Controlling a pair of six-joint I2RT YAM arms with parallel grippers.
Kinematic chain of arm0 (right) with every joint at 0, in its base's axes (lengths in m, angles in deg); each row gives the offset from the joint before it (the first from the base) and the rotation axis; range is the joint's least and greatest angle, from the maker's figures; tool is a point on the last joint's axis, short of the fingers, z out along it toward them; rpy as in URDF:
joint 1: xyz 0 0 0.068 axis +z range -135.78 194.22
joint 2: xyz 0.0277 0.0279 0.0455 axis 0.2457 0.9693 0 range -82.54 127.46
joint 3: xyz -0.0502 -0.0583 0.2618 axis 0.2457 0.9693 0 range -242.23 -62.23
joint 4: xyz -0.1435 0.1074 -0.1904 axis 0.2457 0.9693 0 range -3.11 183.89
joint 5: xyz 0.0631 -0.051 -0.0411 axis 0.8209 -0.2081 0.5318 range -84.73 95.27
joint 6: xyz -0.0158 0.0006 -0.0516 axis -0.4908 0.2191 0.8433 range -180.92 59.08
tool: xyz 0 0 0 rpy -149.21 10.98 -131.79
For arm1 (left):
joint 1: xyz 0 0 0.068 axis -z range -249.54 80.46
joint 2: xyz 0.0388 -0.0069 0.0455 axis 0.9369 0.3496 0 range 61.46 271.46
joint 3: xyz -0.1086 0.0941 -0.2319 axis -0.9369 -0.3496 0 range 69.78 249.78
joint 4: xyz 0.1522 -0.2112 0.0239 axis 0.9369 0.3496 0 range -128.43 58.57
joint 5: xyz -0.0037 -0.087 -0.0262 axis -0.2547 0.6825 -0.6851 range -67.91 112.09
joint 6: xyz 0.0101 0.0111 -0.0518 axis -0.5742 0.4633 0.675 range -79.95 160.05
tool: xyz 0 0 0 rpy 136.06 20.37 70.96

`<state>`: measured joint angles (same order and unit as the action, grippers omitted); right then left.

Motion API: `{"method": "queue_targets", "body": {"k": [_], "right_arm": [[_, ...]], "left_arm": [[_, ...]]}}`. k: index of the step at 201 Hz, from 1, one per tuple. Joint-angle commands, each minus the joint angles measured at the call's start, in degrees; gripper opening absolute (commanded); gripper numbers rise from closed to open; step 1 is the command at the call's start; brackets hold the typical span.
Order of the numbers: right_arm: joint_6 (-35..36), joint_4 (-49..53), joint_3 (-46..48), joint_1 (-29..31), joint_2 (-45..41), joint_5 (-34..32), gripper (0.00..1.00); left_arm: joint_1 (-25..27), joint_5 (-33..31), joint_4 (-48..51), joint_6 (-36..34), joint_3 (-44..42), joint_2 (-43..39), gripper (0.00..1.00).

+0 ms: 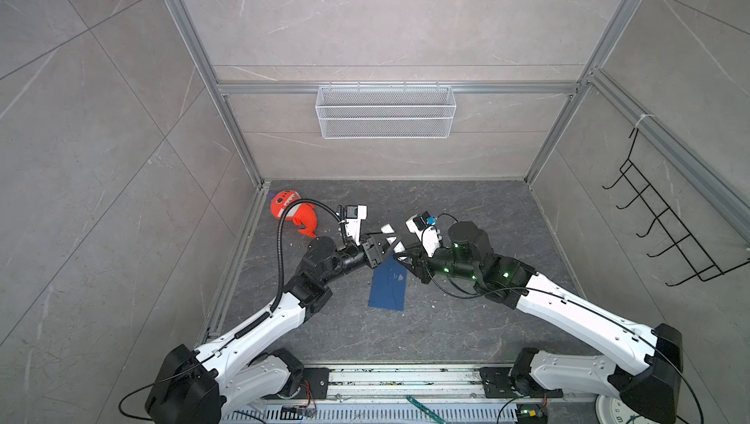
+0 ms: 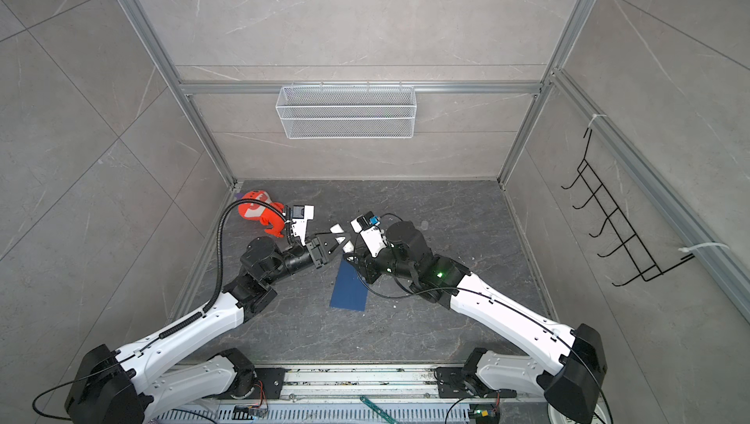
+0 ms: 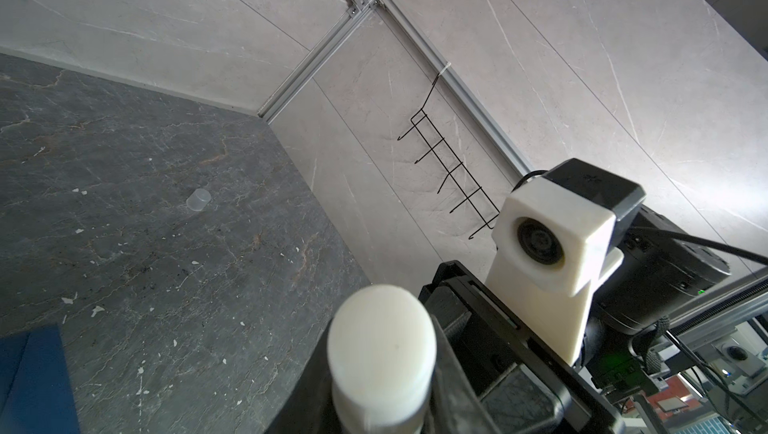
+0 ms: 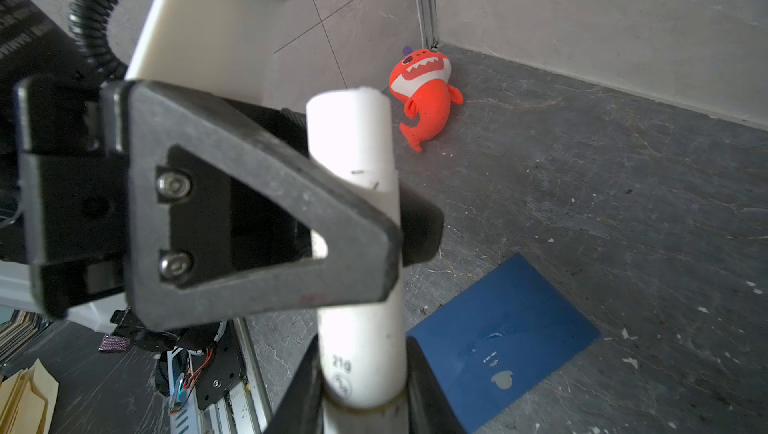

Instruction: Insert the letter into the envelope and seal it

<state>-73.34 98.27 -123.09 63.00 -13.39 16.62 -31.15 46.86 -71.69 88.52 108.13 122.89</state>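
Observation:
The navy envelope (image 1: 389, 288) (image 2: 349, 290) lies flat on the dark floor between the arms, its pale mark (image 4: 502, 380) facing up. The letter shows in no view. Above the envelope's far end, both grippers hold one white glue stick (image 1: 388, 228) (image 4: 353, 137). My left gripper (image 1: 383, 241) (image 2: 337, 244) is shut on its middle, where the stick's round end (image 3: 382, 340) fills the view. My right gripper (image 4: 361, 390) (image 1: 406, 253) is shut on its printed lower end, a finger pressed to each side.
An orange shark toy (image 1: 292, 213) (image 4: 424, 95) lies in the far left corner. A small clear cap (image 3: 198, 200) stands on the floor beyond the right arm. A white mesh basket (image 1: 385, 111) hangs on the back wall, a black wire hook rack (image 1: 665, 223) on the right wall.

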Motion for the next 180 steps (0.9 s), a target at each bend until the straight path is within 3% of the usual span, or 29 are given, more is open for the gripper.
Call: {"method": "queue_targets", "body": {"k": [1,29,41,53,67,86,103,123,146,160,180], "right_arm": [[-0.56,4.27,-4.21,1.72,2.25,-18.11,0.0],[7.62,6.84,-9.55,13.82,8.97,-58.59,0.0],[11.6,6.89,-12.57,17.42,13.97,-72.54,0.0],[14.65,6.39,-15.18,19.13,18.85,-82.36,0.0],[15.7,6.78,-16.76,19.48,21.59,-85.57,0.0],[13.31,6.72,-15.49,19.44,20.54,-79.98,0.0],[12.33,3.97,-12.38,19.35,16.58,-70.87,0.11],[9.9,2.16,-8.2,17.16,10.3,-53.35,0.31],[3.67,2.06,-4.44,9.09,3.88,-26.18,0.58],[0.92,0.26,-2.28,4.18,1.63,-12.68,0.59],[-0.93,-1.78,-0.23,-0.05,0.32,-1.17,0.52]], "left_arm": [[0.21,1.15,-1.18,-1.36,1.12,-0.62,0.0],[0.28,0.91,-0.5,-1.45,1.3,-0.09,0.0],[0.23,0.83,-0.49,-1.4,1.31,0.08,0.0],[0.25,0.72,-0.4,-1.44,1.31,0.18,0.0],[0.25,0.71,-0.26,-1.45,1.32,0.2,0.0],[0.28,0.62,-0.28,-1.6,1.32,0.18,0.0],[0.28,0.64,-0.29,-1.76,1.42,0.1,0.0],[0.28,0.81,-0.41,-1.95,1.6,-0.17,0.0],[0.27,1.13,-0.34,-2.16,1.86,-0.83,0.0],[0.27,1.12,-0.33,-2.47,1.82,-1.43,0.0],[0.25,1.39,0.26,-3.0,2.1,-1.9,0.0]]}}
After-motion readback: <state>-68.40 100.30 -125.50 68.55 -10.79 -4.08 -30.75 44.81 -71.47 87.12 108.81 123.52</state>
